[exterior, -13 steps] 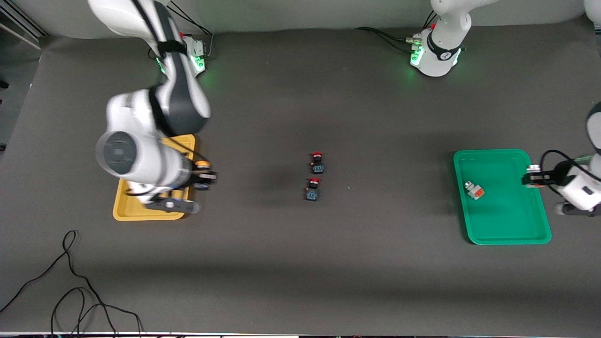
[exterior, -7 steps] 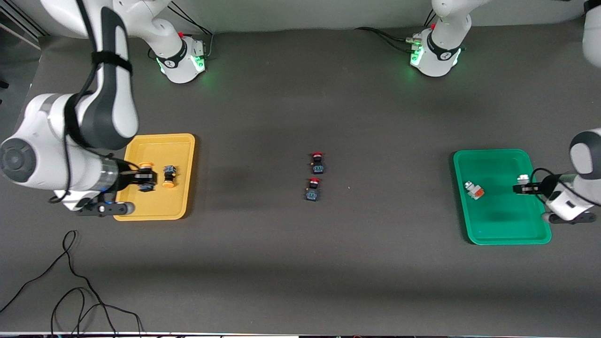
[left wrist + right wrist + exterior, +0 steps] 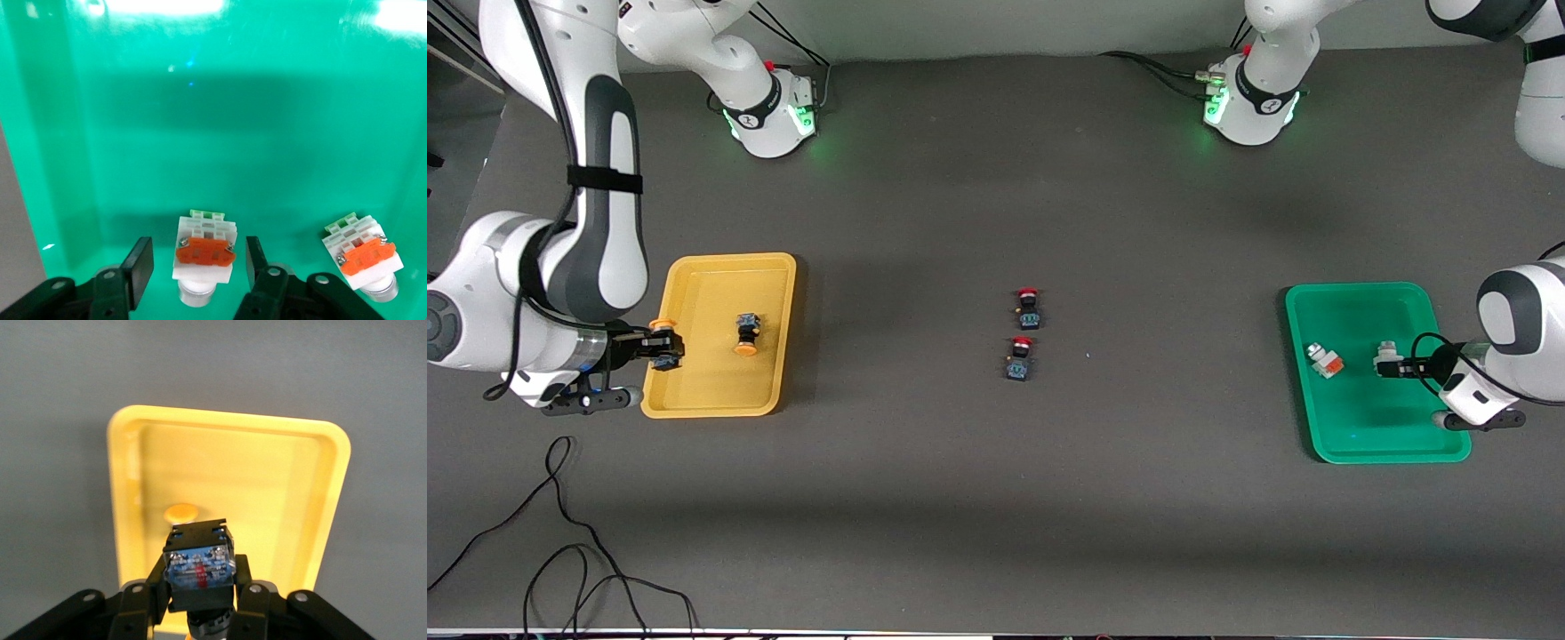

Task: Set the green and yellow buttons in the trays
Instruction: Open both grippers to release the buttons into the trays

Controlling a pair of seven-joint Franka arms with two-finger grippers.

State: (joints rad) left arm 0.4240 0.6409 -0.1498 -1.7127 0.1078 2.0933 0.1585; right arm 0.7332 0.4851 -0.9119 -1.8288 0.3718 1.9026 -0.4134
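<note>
My right gripper [image 3: 654,345] is shut on a black-bodied button with a yellow-orange cap [image 3: 661,331], over the rim of the yellow tray [image 3: 720,271] at the right arm's end; it also shows in the right wrist view [image 3: 199,563], above the tray [image 3: 280,487]. A second yellow-capped button [image 3: 745,334] lies in that tray. My left gripper [image 3: 1389,364] is low in the green tray [image 3: 1396,427], open, with a gap on each side of a white-grey, orange-faced button [image 3: 205,250]. Another such button [image 3: 1325,360] [image 3: 362,250] lies beside it in the tray.
Two black-bodied buttons with red caps [image 3: 1028,307] [image 3: 1020,357] lie at the table's middle, one nearer to the front camera than the other. Loose black cables [image 3: 560,533] lie at the near corner by the right arm's end.
My right gripper has carried its button across the yellow tray to the rim at the right arm's end, uncovering the button in the tray. My left gripper has moved over the green tray toward the other white button.
</note>
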